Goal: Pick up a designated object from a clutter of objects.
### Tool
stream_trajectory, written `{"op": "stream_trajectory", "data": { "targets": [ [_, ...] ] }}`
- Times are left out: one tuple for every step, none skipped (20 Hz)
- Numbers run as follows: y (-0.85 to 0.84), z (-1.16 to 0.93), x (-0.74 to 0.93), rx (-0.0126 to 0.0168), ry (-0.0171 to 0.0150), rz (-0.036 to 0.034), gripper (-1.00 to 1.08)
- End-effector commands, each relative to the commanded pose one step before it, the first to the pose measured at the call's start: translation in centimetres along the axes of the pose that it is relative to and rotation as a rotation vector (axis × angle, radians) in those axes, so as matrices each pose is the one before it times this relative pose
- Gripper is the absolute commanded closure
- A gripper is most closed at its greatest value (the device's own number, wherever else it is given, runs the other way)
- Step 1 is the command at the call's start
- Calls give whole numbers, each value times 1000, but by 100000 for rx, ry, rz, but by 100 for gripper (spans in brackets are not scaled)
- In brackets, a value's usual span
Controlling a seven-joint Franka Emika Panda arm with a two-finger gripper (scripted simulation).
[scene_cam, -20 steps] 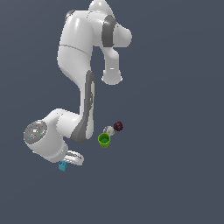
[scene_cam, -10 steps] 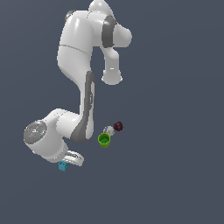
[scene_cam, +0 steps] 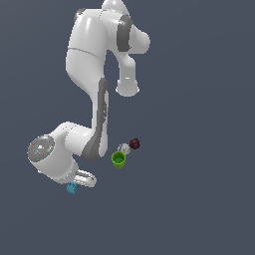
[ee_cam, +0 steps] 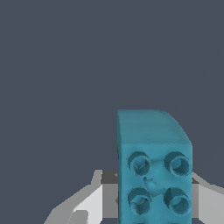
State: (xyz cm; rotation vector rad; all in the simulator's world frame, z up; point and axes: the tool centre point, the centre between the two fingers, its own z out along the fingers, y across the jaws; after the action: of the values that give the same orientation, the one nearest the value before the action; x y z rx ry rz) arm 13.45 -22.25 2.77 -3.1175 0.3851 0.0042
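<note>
The designated object, a small teal-blue studded brick (scene_cam: 72,188), lies at the lower part of the exterior view's left, apart from the rest of the clutter of objects. My gripper (scene_cam: 80,180) is right at it, low over the floor. In the wrist view the brick (ee_cam: 154,166) fills the space between my two fingers, with its studded face towards the camera. The gripper (ee_cam: 148,208) is closed on the brick: one finger (ee_cam: 89,203) sits against one side of the brick, while the other finger (ee_cam: 209,199) sits against the other side.
A lime-green cup (scene_cam: 118,160), a whitish-grey object (scene_cam: 123,148) and a dark maroon ball (scene_cam: 134,144) sit close together towards the exterior view's right of the gripper. The arm's elbow link (scene_cam: 94,144) stands next to the cup.
</note>
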Motion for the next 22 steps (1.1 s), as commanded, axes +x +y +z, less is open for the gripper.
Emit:
{"op": "stream_trajectory", "data": {
  "targets": [
    [-352,-686,-234,2,203,-44,108],
    [-176,-310,-164,0,0,0,108],
    [-197,-349,-184,0,0,0,108],
    [-220,-388,-204,0,0,0,108],
    [-245,-429,-225,48,3,-7,108],
    [-266,-470,-247,0,0,0,108],
    [-290,-513,-268,0,0,0,108],
    [-315,-557,-291,0,0,0,108],
    [-340,-602,-314,0,0,0,108],
    [-366,-648,-337,0,0,0,108],
    [-393,-696,-361,0,0,0,108],
    [-420,-748,-386,48,7,-5,108],
    [-443,-786,-406,0,0,0,108],
    [-450,-799,-412,0,0,0,108],
    [-456,-810,-416,0,0,0,108],
    [-461,-821,-421,0,0,0,108],
    [-467,-832,-425,0,0,0,108],
    [-472,-843,-429,0,0,0,108],
    [-478,-855,-434,0,0,0,108],
    [-484,-867,-438,0,0,0,108],
    [-490,-880,-443,0,0,0,108],
    [-496,-893,-448,0,0,0,108]
  ]
}}
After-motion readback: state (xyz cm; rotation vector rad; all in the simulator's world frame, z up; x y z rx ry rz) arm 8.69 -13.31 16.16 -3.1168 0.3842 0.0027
